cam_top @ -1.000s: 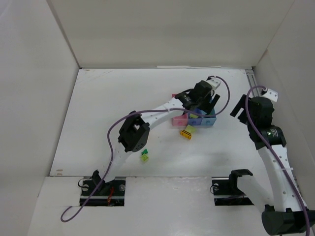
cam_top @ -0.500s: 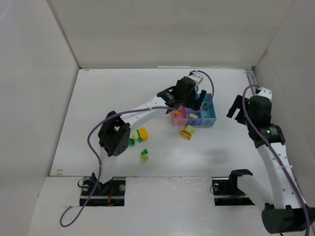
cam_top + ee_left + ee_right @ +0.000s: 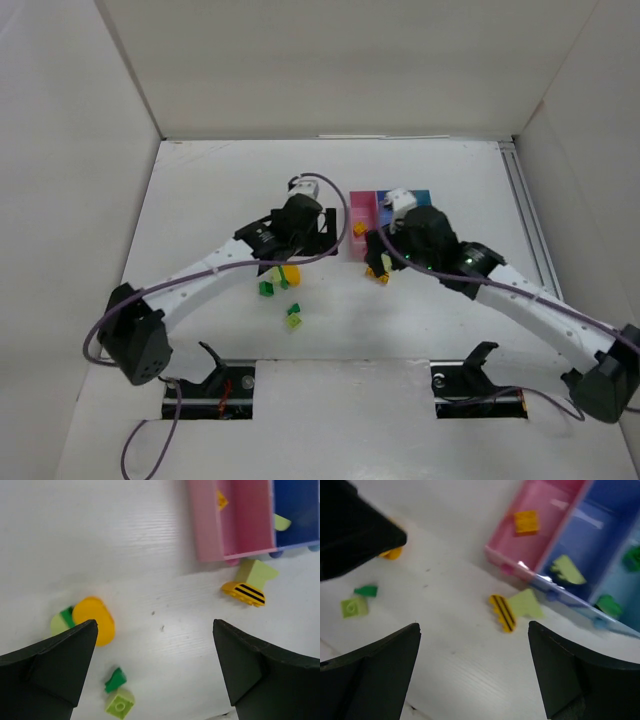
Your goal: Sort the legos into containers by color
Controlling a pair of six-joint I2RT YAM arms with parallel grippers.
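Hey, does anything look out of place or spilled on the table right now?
Nothing damaged. A striped orange brick and a pale green piece lie on the table just outside the pink bin, unsorted.

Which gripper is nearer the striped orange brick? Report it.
Right. The right gripper hovers high up near the striped orange brick; the left gripper hangs farther off, toward the yellow round piece.

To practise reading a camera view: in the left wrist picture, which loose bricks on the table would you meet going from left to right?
First the pale green and green pieces, then the rounded yellow brick, then the lime square brick, then the black-striped orange brick.
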